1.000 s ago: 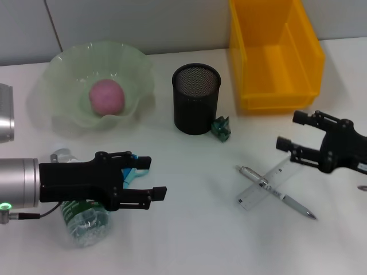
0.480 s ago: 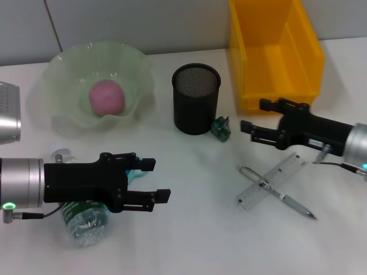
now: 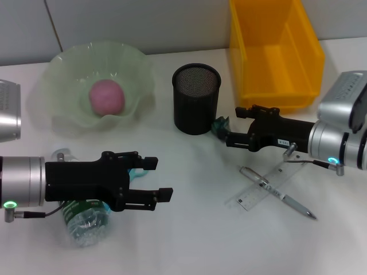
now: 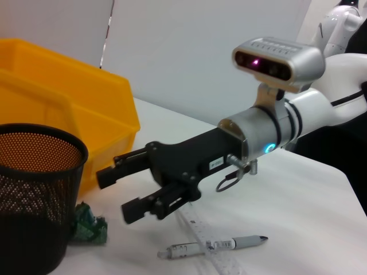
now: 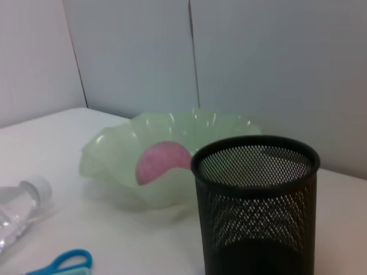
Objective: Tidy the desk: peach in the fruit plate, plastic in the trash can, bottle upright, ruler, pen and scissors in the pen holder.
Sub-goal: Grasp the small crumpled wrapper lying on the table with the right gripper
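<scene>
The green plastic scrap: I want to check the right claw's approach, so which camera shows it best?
The left wrist view: the plastic scrap lies in plain sight beside the pen holder, with the open right claw just short of it. The head view shows it partly hidden behind the claw. The right wrist view does not show it.

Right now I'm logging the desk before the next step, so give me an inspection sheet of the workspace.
Surface: white desk.
Job's things: pink peach in the frilled green glass plate; clear plastic bottle lying on its side; crumpled green plastic beside the black mesh pen holder; silver pen lying across the clear ruler; blue-handled scissors beside the bottle.
Clutter: nothing seen.
Grippers: left gripper open above the bottle and scissors; right gripper open at the green plastic.
Cables: thin black loop by the left wrist.
Surroundings: empty yellow bin, pale wall panels.
</scene>
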### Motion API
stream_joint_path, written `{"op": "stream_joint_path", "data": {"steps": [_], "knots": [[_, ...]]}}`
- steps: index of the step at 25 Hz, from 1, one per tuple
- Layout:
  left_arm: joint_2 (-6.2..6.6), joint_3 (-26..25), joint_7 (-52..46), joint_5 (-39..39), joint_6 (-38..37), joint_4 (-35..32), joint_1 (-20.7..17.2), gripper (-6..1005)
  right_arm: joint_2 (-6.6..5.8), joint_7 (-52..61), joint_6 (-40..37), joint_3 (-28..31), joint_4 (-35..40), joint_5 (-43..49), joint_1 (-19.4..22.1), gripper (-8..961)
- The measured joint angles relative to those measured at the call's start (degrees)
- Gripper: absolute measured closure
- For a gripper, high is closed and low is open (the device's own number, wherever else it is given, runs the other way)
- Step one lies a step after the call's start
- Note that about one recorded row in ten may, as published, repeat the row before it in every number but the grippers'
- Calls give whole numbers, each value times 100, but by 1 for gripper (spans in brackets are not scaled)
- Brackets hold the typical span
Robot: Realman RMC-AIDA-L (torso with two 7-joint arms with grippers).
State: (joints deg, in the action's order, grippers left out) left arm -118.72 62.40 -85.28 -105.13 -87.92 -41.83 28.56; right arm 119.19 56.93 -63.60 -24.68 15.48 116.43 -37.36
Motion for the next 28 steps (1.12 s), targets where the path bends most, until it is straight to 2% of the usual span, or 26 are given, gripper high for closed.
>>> {"op": "stream_joint_path", "data": {"steps": [10,28], "knots": [[-2,-1,-6,17,-26,0,-10,185,11,148,518,-101,-144,1,-205,188],[9,0,-7,64,-141,-35,-70,184,7,152,959,-232,-366,8,-411,226]]}}
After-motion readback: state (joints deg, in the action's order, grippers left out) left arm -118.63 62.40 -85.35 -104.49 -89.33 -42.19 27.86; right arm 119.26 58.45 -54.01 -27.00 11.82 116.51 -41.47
